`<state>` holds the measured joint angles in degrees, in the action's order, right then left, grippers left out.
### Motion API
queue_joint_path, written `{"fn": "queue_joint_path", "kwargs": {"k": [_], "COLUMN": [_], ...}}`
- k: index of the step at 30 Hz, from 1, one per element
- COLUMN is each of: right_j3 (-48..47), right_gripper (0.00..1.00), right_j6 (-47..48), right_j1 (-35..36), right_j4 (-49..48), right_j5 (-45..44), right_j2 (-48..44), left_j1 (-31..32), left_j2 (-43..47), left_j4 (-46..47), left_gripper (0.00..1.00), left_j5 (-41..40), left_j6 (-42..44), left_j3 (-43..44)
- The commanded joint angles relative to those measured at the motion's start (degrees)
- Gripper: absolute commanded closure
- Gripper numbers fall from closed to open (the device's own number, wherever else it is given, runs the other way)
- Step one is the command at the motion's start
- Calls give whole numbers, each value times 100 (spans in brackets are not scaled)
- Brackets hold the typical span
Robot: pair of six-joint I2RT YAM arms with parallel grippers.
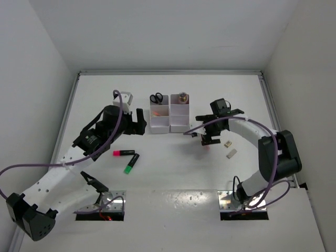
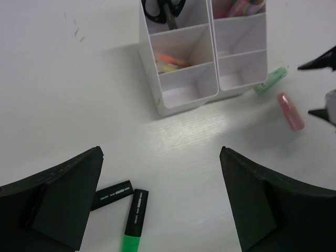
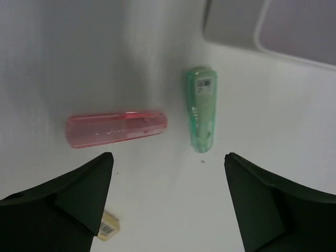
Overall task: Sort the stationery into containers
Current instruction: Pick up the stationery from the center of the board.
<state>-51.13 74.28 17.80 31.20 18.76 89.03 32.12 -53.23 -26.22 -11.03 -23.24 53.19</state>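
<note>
Two white organiser boxes [image 1: 159,116] [image 1: 179,114] stand side by side at the back middle. The black-handled scissors [image 1: 156,98] stand in the left box's far compartment. Thin pink and yellow sticks [image 2: 170,63] lie in its middle compartment. My left gripper [image 1: 138,122] is open and empty, just left of the boxes. The pink highlighter [image 1: 124,153] and green highlighter [image 1: 130,164] lie below it, and the green one shows near my left fingers [image 2: 134,226]. My right gripper [image 3: 169,157] is open and empty above the table. Just beyond its tips lie the pink tube [image 3: 115,128] and the green clip [image 3: 201,107].
Two small beige blocks [image 1: 228,143] [image 1: 231,153] lie right of my right gripper [image 1: 203,131]; one shows by my right fingers [image 3: 107,226]. The right box's far compartment holds pink items [image 2: 239,8]. A box corner [image 3: 273,26] is beyond the clip. White walls enclose the table.
</note>
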Motion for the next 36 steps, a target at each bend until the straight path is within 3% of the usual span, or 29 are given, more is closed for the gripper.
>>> {"fn": "queue_joint_path", "kwargs": {"k": [1,4,6,8,19,28,36], "right_j3": [-606,-932,-1398,-1897,-2313,-2006,-2146], "right_gripper": [15,23,48,62,63,46,44], "right_j6": [464,464,534,535,719,719,719], "right_j1": [-75,-128,-180,-181,-181,-181,-181], "right_j4": [97,359,614,1052,1354,765,694], "right_j5": [645,839,892,944,1217,1050,936], "right_j2": [183,456,928,1281,1960,2127,2417], "left_j1": [-135,-188,-188,-188,-294,-294,-294], "left_j2": [322,568,647,735,1166,1166,1113], "left_j4": [345,494,556,626,741,741,741], "left_gripper": [0,0,0,0,0,0,0], "left_j5": [92,92,92,92,346,452,400], "left_j6": [469,610,672,724,725,725,725], "left_j3": [-265,-449,-519,-599,-828,-880,-880]}}
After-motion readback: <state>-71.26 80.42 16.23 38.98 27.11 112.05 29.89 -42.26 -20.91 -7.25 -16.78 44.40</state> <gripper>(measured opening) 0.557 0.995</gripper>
